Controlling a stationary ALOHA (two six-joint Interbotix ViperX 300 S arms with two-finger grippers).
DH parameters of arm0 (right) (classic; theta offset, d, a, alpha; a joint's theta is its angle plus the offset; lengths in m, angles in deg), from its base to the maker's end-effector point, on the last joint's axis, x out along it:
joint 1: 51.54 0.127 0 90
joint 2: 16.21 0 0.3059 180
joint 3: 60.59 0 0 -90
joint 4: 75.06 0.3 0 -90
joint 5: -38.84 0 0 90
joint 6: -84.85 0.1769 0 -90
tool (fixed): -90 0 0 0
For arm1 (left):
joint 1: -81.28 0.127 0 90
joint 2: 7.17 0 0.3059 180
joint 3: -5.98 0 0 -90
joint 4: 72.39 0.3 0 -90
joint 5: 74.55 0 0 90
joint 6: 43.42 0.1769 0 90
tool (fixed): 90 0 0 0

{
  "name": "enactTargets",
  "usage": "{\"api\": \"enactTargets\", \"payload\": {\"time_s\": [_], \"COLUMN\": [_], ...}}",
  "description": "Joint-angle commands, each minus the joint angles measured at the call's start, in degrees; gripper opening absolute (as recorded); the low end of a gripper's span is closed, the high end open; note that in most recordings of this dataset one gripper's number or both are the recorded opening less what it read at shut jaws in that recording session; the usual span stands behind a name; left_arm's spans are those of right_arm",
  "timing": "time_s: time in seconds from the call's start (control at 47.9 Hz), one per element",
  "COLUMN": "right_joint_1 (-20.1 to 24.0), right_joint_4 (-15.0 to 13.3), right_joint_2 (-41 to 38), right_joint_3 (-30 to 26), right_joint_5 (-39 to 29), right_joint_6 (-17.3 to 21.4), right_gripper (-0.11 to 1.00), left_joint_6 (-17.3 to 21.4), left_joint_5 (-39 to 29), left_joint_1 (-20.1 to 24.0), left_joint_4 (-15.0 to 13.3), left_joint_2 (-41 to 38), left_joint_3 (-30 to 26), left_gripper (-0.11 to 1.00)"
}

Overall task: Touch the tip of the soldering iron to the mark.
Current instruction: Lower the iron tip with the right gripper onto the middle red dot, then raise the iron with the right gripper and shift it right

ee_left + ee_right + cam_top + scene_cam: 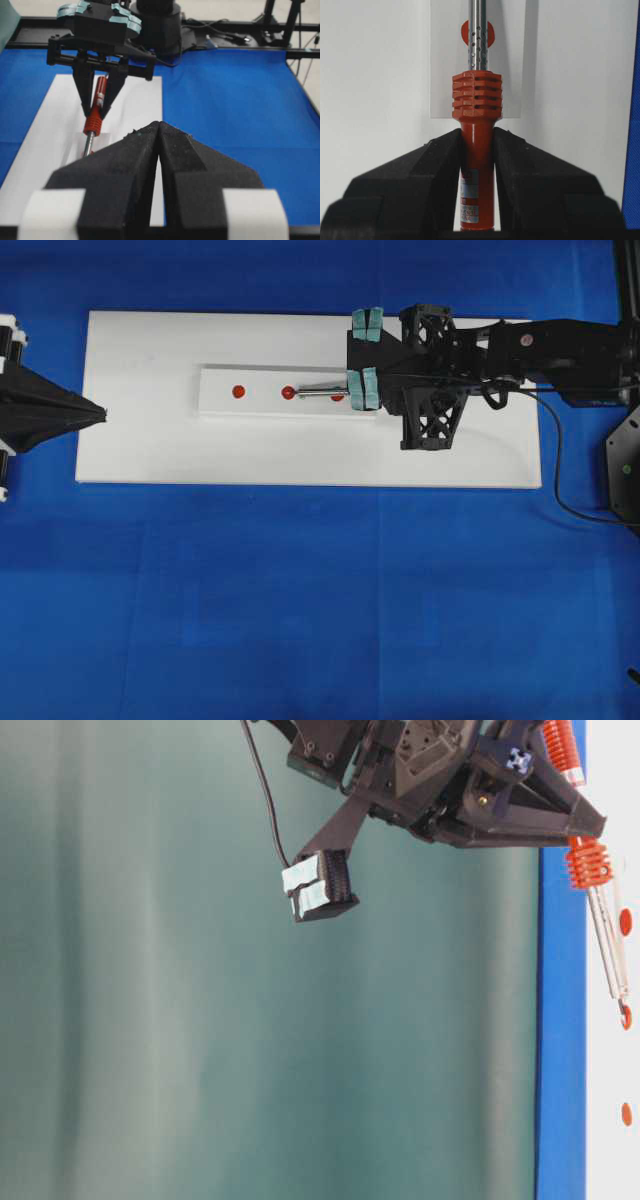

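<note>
Overhead view: we saw the right gripper (362, 359) reaching in from the right over the white board (140, 455), with the soldering iron (322, 393) sticking out of it toward the left, roughly level along the raised white strip (215, 400). Three red marks sat on that strip; we read the tip (290, 393) as lying on the middle mark (287, 392), though contact could not be confirmed from above. The left mark (238, 391) lay clear of the iron, farther left on the strip, and the third mark (337, 397) was partly hidden under the shaft, next to the gripper.

Right wrist view: we saw the black fingers (427, 170) clamped on the red-orange handle just behind its ribbed collar, one on each side, touching it. The perforated silver shaft ran straight ahead from the gripper, crossing a red mark on the strip. The tip was cut off by the top edge there.

Left wrist view: the left gripper (159, 131) had its two black fingers pressed together, nothing between them. It pointed at the strip from the far end, well apart from the iron. Overhead, it sat at the board's left edge.

Table-level view: the shaft end met a red mark.
</note>
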Motion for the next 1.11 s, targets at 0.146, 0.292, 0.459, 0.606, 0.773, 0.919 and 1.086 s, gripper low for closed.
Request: {"api": "enactTargets", "payload": {"time_s": [0.146, 0.292, 0.459, 0.606, 0.773, 0.919, 1.086], "right_joint_1": [-0.09, -0.09, -0.09, -0.09, -0.09, -0.09, -0.09], "right_joint_4": [-0.18, -0.09, -0.18, -0.18, -0.26, -1.23, -1.93], "right_joint_2": [0.62, 0.62, 1.14, 2.9, 6.42, 9.49, 11.78], "right_joint_3": [-1.49, -1.85, -3.08, -4.04, -5.27, -6.15, -7.12], "right_joint_5": [-0.09, -0.18, -1.76, -3.6, -6.24, -8.35, -10.55], "right_joint_6": [0.0, 0.0, -0.26, -0.26, -0.35, -0.26, -0.18], "right_gripper": [0.06, 0.06, 0.06, 0.06, 0.06, 0.06, 0.06], "left_joint_6": [0.0, 0.0, 0.0, 0.0, 0.09, 0.09, 0.09], "left_joint_5": [0.35, 0.35, 0.35, 0.35, 0.26, 0.26, 0.35], "left_joint_1": [0.0, 0.0, 0.0, 0.0, 0.0, 0.0, 0.0], "left_joint_4": [0.09, 0.0, 0.09, 0.0, 0.09, 0.09, 0.09], "left_joint_2": [-0.26, -0.26, -0.26, -0.26, -0.26, -0.26, -0.26], "left_joint_3": [-0.7, -0.7, -0.7, -0.7, -0.7, -0.7, -0.7], "left_gripper": [0.0, 0.0, 0.0, 0.0, 0.0, 0.0, 0.0]}}
